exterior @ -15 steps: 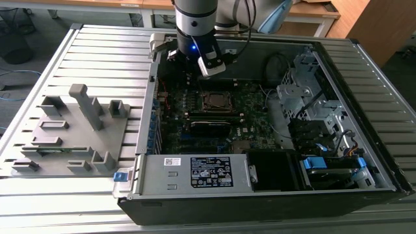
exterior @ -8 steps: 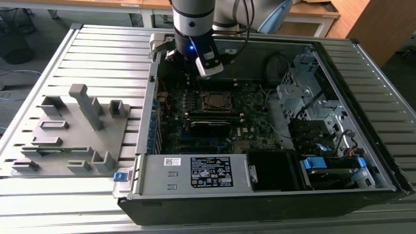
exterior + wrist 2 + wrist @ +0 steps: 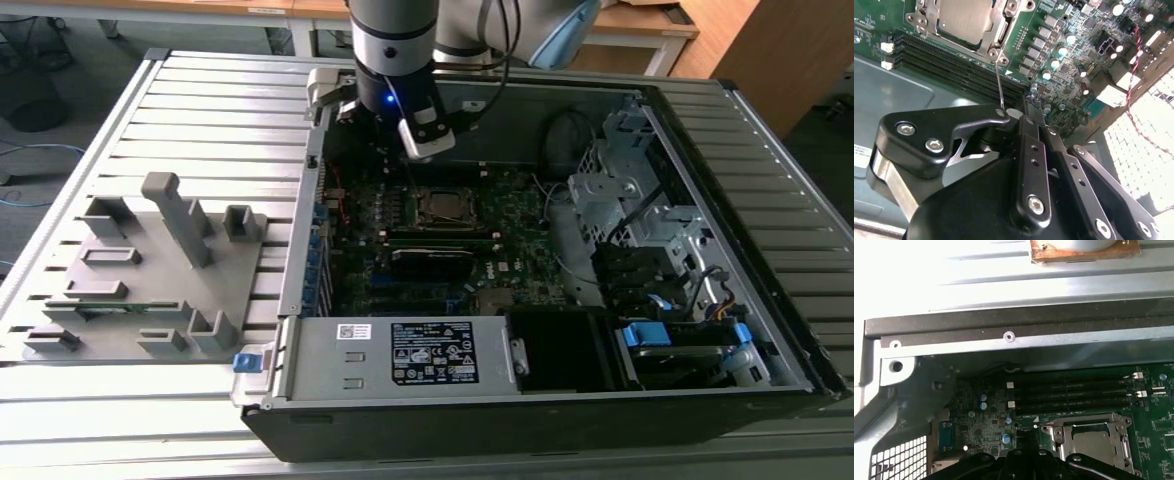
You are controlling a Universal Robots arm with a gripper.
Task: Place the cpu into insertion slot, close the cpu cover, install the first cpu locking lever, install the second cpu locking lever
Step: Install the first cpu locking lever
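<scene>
The cpu [image 3: 961, 17] lies with its silvery top up in the insertion slot [image 3: 1054, 432] on the green board. The cpu cover [image 3: 999, 35], a thin metal frame, lies flat around the chip. In the exterior view my gripper [image 3: 418, 150] hangs inside the open case, just behind the socket [image 3: 441, 207]. A thin wire locking lever [image 3: 999, 82] rises from the socket's corner to the side of my fingertips [image 3: 1026, 107], which are shut together. I cannot tell whether the wire is pinched or only touched. In the first wrist view the cpu [image 3: 1093, 444] sits just past my gripper [image 3: 1019, 457].
Long black memory slots [image 3: 954, 65] run beside the socket. The case wall [image 3: 1019, 325] stands close behind it. A power supply [image 3: 400, 355] and drive cages [image 3: 627, 200] crowd the case. A grey parts fixture [image 3: 147, 270] rests on the slatted table at the exterior view's left.
</scene>
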